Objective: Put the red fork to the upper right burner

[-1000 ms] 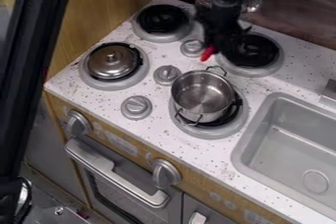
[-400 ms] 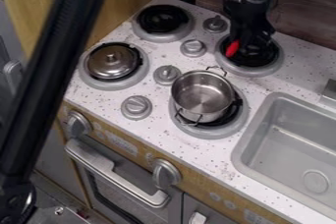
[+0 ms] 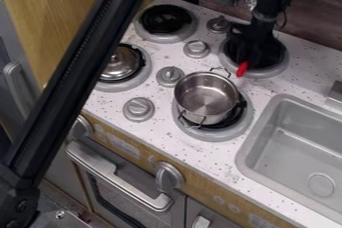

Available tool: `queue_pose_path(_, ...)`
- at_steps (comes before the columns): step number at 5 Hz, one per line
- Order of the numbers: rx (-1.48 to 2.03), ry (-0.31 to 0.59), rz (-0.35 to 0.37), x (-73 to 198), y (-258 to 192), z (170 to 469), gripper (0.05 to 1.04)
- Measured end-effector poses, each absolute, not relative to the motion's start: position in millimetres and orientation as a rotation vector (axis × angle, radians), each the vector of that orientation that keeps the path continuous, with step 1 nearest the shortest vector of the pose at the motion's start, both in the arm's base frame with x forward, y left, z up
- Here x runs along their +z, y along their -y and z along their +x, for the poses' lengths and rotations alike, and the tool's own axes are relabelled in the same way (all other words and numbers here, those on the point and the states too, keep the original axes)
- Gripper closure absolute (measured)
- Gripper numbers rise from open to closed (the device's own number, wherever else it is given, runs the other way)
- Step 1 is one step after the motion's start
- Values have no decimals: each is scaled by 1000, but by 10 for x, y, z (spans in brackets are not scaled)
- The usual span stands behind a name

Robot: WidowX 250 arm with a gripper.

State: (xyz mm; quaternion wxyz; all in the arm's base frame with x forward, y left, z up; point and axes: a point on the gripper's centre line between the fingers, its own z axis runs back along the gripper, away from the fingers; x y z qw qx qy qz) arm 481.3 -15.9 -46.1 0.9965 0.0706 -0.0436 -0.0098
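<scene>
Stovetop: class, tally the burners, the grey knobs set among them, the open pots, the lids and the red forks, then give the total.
Burners: 4
Grey knobs: 4
Open pot: 1
Lid: 1
Red fork: 1
Total: 11

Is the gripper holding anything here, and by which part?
Yes, it looks like the red fork: a red end juts out below the gripper. The exact place of the hold can't be made out against the dark burner.
</scene>
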Motion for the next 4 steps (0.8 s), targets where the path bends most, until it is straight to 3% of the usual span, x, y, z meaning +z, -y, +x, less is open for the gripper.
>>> queue_pose_path(1,-9,86,129,-464,185,4810,888)
queue_pose_path(2,-5,101,108,-515,223,4814,639)
queue_pose_path(3,-1,108,119,-592,287,4712,311)
queue_pose_path(4,13,156,107,-386,292,4594,98)
